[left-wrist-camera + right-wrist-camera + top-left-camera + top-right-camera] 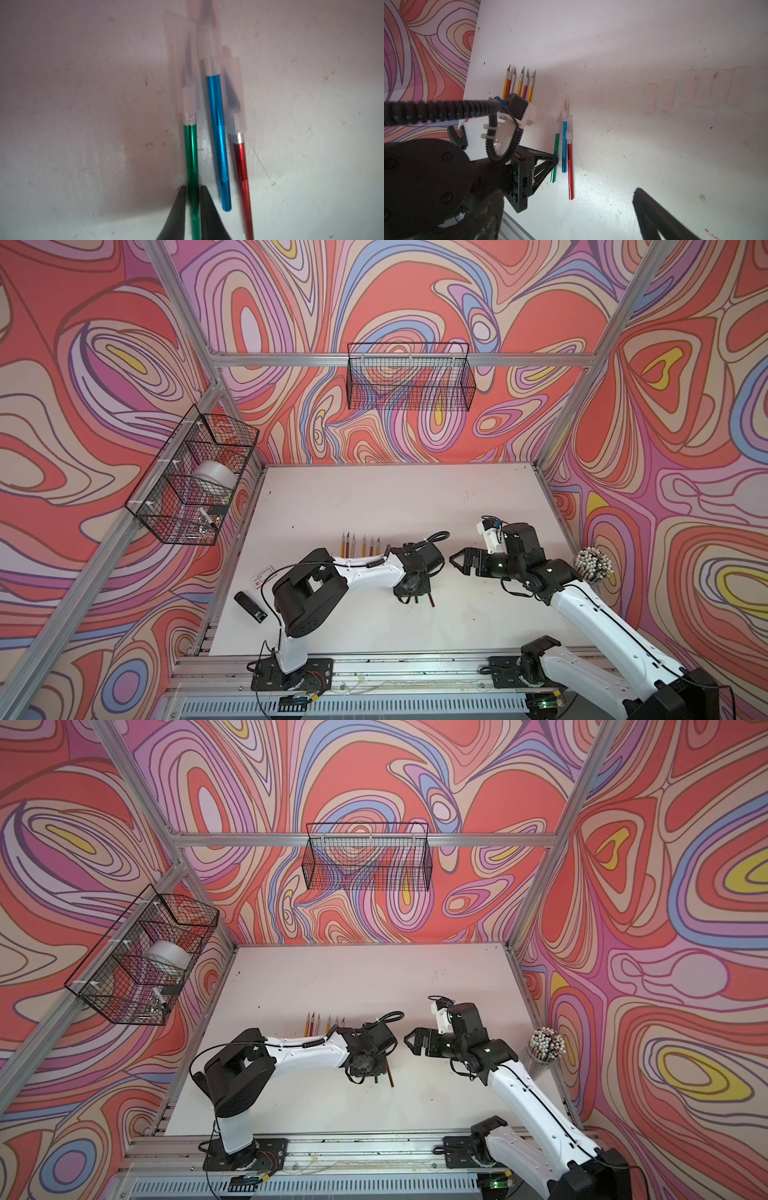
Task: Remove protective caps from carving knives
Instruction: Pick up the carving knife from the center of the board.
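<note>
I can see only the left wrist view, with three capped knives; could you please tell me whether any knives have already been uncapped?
Observer: Yes, six uncapped knives lie in a row farther back on the table, blades bare.
Operator: Thank you. The left gripper is closed on the green knife; where is the right gripper?
Observer: The right gripper hangs open above the table, facing the left one and holding nothing.
Operator: And where are the removed caps?
Observer: Several loose caps lie side by side on the table, faintly visible in the right wrist view.
</note>
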{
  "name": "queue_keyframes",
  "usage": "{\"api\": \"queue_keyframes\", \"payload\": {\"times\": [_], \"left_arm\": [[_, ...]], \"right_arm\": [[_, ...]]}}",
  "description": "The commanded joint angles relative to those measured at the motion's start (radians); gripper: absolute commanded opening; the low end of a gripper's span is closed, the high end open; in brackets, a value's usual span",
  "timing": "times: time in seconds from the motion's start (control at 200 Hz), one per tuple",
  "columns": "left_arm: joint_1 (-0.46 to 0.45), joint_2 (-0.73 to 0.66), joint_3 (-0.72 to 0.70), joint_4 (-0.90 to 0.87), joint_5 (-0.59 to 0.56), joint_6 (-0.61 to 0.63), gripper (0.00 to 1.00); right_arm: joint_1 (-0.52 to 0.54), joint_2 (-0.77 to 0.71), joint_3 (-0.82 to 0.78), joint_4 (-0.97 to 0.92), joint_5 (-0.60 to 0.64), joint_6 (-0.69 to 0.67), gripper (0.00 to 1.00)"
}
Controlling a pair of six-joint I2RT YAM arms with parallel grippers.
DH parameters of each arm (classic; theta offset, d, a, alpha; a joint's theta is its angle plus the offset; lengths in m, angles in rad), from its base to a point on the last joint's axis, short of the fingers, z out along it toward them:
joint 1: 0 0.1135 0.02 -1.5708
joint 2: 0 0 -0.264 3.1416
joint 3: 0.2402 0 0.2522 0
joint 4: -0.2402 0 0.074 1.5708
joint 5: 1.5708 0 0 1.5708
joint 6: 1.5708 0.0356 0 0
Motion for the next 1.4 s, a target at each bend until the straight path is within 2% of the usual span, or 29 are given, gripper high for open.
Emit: {"api": "queue_keyframes", "payload": {"times": [0.0,0.356,0.746,0.891,0.992,1.212,1.392], "left_arm": [[-0.002,0.007,0.014,-0.133,-0.061,0.033,0.16],[0.03,0.027,0.021,-0.273,-0.124,0.12,0.15],[0.044,-0.011,-0.004,-0.203,-0.102,0.167,0.09],[0.048,-0.042,-0.005,-0.176,-0.081,0.193,0.08],[0.048,-0.076,-0.025,-0.108,-0.048,0.221,0.07],[0.048,-0.191,-0.132,0.117,0.067,0.268,0.06],[0.049,-0.286,-0.228,0.283,0.137,0.317,0.06]], "right_arm": [[-0.003,0.008,0.016,-0.004,0.013,-0.009,0.98],[-0.004,0.039,0.035,-0.005,0.013,-0.005,0.98],[-0.003,0.068,0.039,0.034,0.014,0.051,0.98],[-0.003,0.087,0.021,0.089,-0.023,0.12,0.94],[-0.004,0.1,-0.009,0.164,-0.073,0.179,0.93],[-0.003,0.15,-0.042,0.285,-0.079,0.29,0.88],[-0.003,0.21,-0.057,0.391,-0.11,0.351,0.73]]}}
